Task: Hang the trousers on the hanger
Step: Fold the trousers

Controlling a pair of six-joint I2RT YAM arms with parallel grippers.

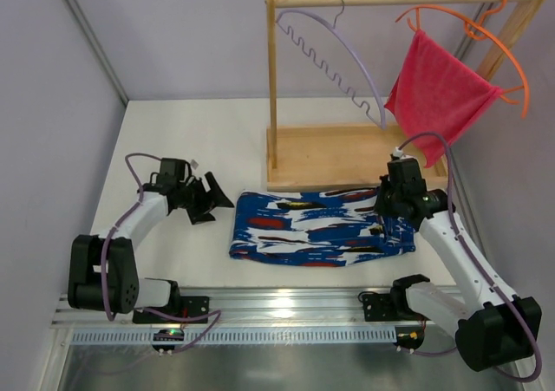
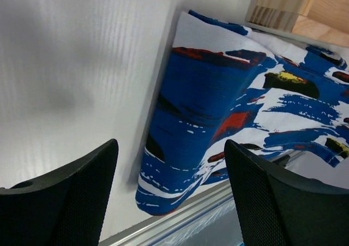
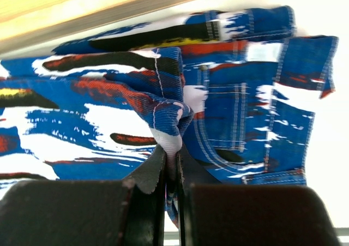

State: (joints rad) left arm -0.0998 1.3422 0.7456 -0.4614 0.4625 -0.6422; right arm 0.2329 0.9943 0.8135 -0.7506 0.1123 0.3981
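The blue trousers [image 1: 316,226] with white, red, black and yellow patches lie folded across the table in front of the wooden rack. My right gripper [image 1: 395,207] is at their right end, shut on a raised fold of the trousers [image 3: 172,131]. My left gripper [image 1: 208,202] stands open just left of the trousers' left end [image 2: 185,148], apart from the cloth, and its fingers [image 2: 71,197] frame that end. The lavender hanger [image 1: 334,53] with its wavy bar hangs from the rack's rail by a silver hook.
A wooden rack [image 1: 347,153] with a flat base stands behind the trousers. An orange hanger [image 1: 486,35] carrying a pink-red cloth [image 1: 438,92] hangs on its right side. A metal rail [image 1: 277,309] runs along the table's near edge.
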